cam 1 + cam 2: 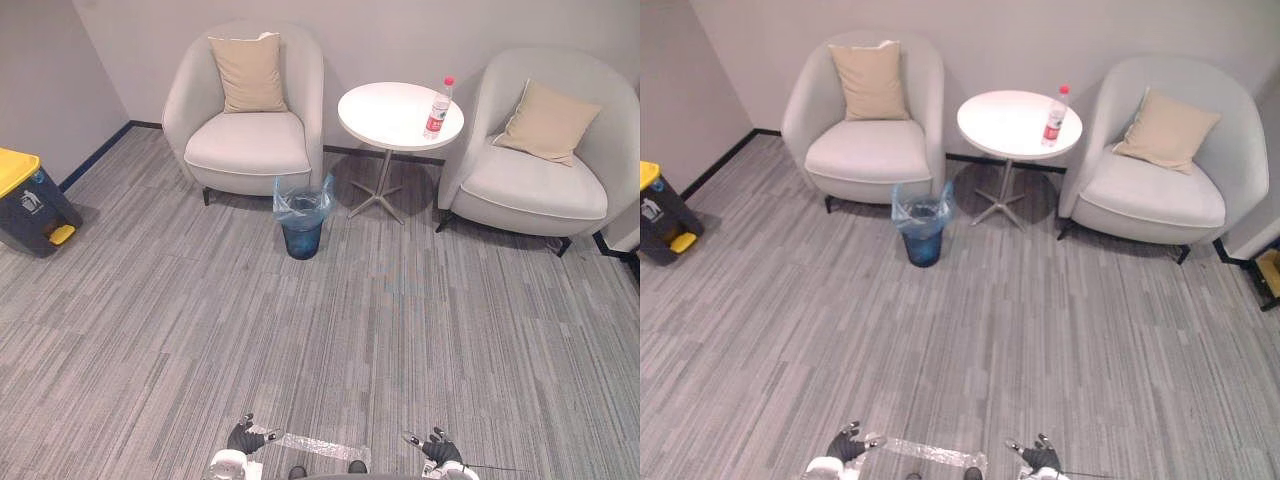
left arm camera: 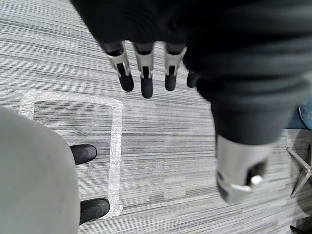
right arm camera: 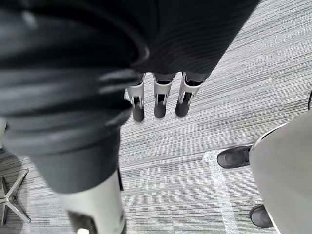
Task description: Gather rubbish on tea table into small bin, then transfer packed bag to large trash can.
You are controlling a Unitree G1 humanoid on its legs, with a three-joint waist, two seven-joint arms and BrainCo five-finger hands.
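Hanging low at the bottom edge of the frame, the robot's left hand (image 1: 243, 437) and right hand (image 1: 440, 447) both show straight, loosely spread fingers holding nothing above the grey striped carpet (image 1: 400, 330). Higher up, near centre, a small blue bin (image 1: 302, 220) lined with a clear bag stands just left of the round white tea table (image 1: 385, 112), where a clear plastic bottle (image 1: 438, 108) with a red cap stands upright by the right rim. Pale grey armchairs (image 1: 250, 150) flank the table, and a large dark trash can (image 1: 25, 200) with a yellow lid sits at the left edge.
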